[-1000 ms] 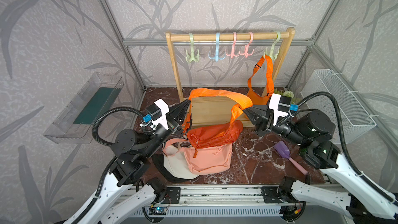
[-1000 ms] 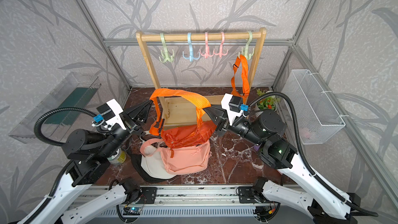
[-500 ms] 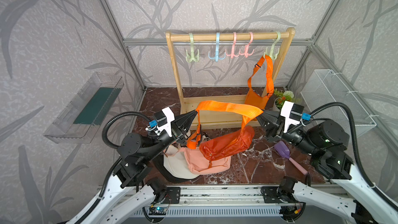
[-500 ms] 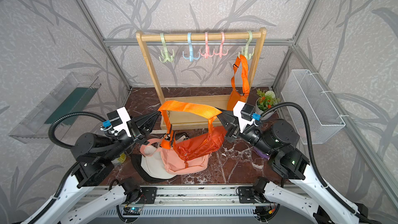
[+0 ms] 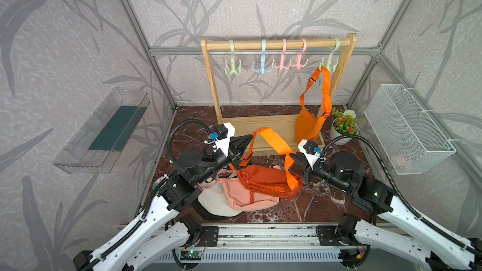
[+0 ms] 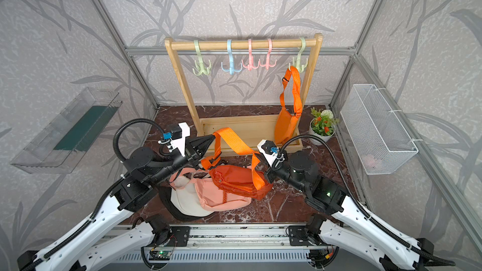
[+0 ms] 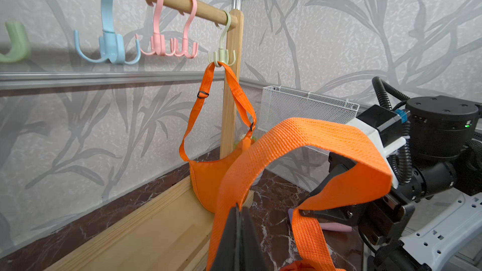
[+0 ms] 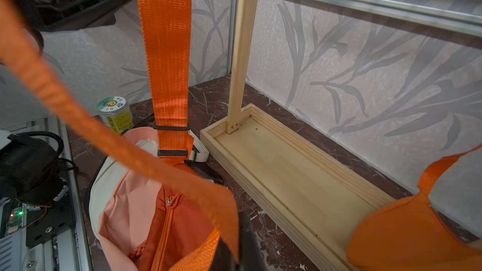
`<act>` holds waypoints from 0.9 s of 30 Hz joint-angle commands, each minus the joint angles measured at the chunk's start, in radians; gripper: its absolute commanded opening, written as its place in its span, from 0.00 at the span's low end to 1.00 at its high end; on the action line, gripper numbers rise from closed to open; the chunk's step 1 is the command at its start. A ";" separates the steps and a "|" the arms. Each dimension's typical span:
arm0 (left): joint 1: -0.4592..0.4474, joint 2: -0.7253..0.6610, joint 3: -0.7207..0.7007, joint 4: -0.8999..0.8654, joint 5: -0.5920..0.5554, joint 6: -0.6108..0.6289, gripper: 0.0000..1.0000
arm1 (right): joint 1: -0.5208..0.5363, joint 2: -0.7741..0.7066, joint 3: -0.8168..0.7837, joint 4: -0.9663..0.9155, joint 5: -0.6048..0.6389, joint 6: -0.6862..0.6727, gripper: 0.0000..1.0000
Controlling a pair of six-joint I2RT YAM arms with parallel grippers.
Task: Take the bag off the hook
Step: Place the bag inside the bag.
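The left gripper (image 5: 249,138) is pinching shut on the wide strap (image 5: 275,140) of the red-orange bag (image 5: 268,181), just in front of the wooden rack (image 5: 273,44). The right gripper (image 5: 292,157) is clamping shut on the same strap further along, also in front of the rack. The strap is arching up between them. The bag's body is lying on a pink bag (image 5: 234,194) in front of the rack, clear of every hook. A second orange bag (image 5: 309,123) is hanging from the pale green hook (image 5: 330,62) at the rack's right end. A potted plant (image 5: 344,126) is standing just beside that end.
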 commanded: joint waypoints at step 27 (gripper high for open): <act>-0.005 0.119 -0.064 -0.018 0.130 -0.117 0.00 | 0.004 -0.018 -0.200 -0.159 0.331 0.299 0.07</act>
